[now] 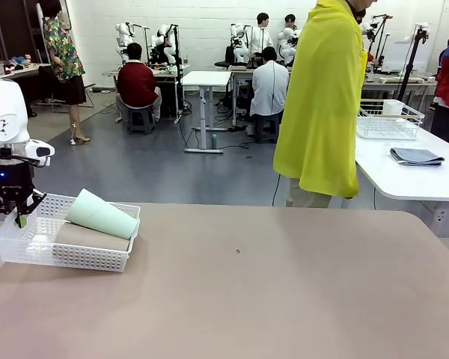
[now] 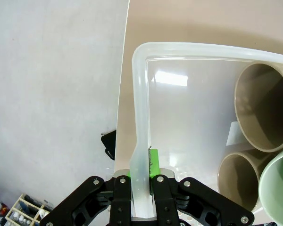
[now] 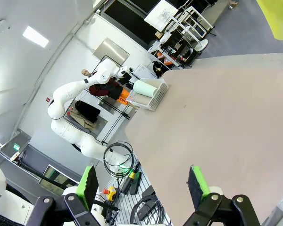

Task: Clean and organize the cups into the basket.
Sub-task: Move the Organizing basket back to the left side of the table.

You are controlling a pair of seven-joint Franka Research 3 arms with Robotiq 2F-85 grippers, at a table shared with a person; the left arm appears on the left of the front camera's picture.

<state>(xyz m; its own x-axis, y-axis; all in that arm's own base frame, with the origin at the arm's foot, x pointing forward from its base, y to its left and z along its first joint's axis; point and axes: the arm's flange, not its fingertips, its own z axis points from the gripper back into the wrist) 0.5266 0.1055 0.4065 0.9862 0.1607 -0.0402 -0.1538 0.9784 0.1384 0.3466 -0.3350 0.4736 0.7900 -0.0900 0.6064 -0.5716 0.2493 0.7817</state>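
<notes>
The white lattice basket (image 1: 30,247) sits at the table's far left. Inside it lies a mint green cup (image 1: 101,215) on top of a tan cup (image 1: 90,238). In the left wrist view two tan cups (image 2: 264,106) (image 2: 236,176) and the green cup (image 2: 278,188) show their open mouths. My left gripper (image 1: 19,217) is shut on the basket's left rim (image 2: 140,160), one green pad on each side of the wall. My right gripper (image 3: 144,188) hangs open high above the table's right side, nothing between its fingers. The basket (image 3: 153,96) shows far off in its view.
A person in a yellow cape (image 1: 322,97) stands at the far edge. A second table at the right carries a wire basket (image 1: 388,120) and a folded grey cloth (image 1: 415,155). The table edge (image 2: 122,84) runs just beside the basket's left rim.
</notes>
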